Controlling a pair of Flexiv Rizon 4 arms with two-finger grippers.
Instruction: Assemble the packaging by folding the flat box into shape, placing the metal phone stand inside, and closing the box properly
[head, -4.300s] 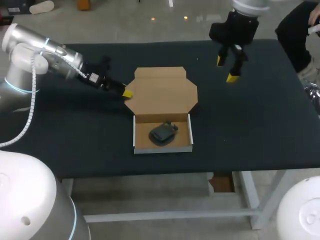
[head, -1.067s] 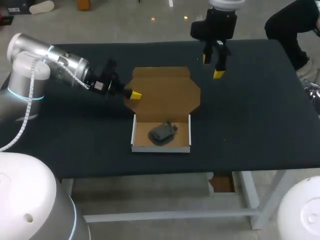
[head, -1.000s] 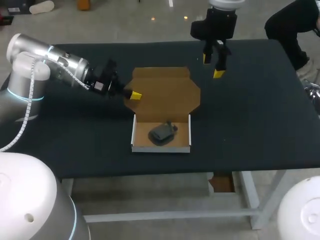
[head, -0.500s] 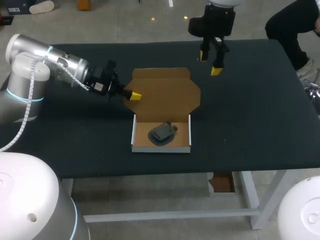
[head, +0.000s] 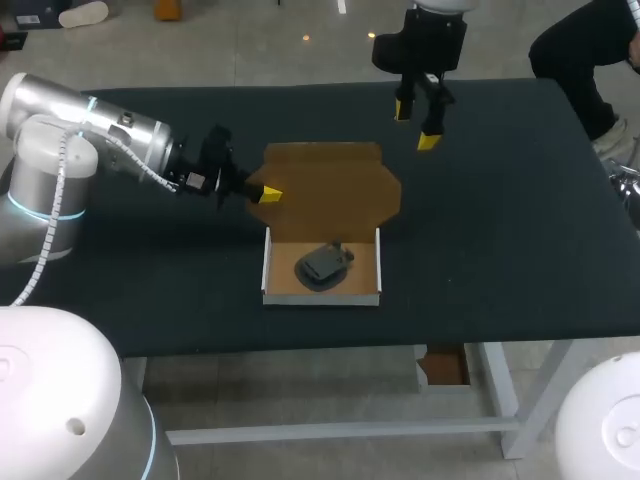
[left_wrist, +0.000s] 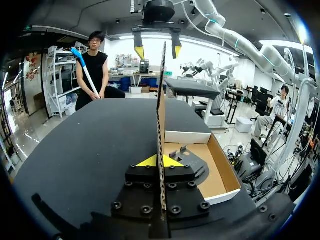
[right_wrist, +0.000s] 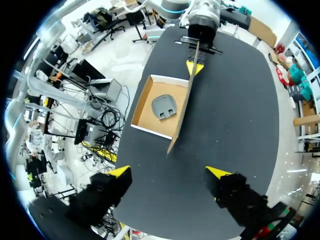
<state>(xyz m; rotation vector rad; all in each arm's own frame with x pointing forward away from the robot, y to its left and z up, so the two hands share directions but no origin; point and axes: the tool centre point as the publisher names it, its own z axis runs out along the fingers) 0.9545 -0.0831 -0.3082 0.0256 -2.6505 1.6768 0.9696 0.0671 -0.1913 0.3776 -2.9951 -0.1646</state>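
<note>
In the head view, the left gripper (head: 262, 193) is pinching the side edge of the lid (head: 330, 178) just beyond the box (head: 322, 297). It is swinging that lid up: a few seconds ago the lid lay flat and broad behind the box, and now it is looking shorter and darker. The box has slid slightly toward the left arm's side. The phone stand (head: 323, 264) is sitting inside the box, so closing is the step in hand, I judge. The right gripper (head: 415, 124), empty with its jaws apart, is hanging still above the worktop (head: 500, 220) beyond the box's far side. In the left wrist view, the left gripper (left_wrist: 161, 161) is clamping the lid (left_wrist: 161, 115), which is standing edge-on and nearly upright beside the box (left_wrist: 222, 196); the phone stand (left_wrist: 192, 162) is lying inside the box, and the right gripper (left_wrist: 157, 50) is hanging beyond it. In the right wrist view, the right gripper (right_wrist: 169, 172) is spread wide and holding nothing, looking down at the raised lid (right_wrist: 182, 115) along the box (right_wrist: 140, 102), with the phone stand (right_wrist: 163, 107) inside the box.
</note>
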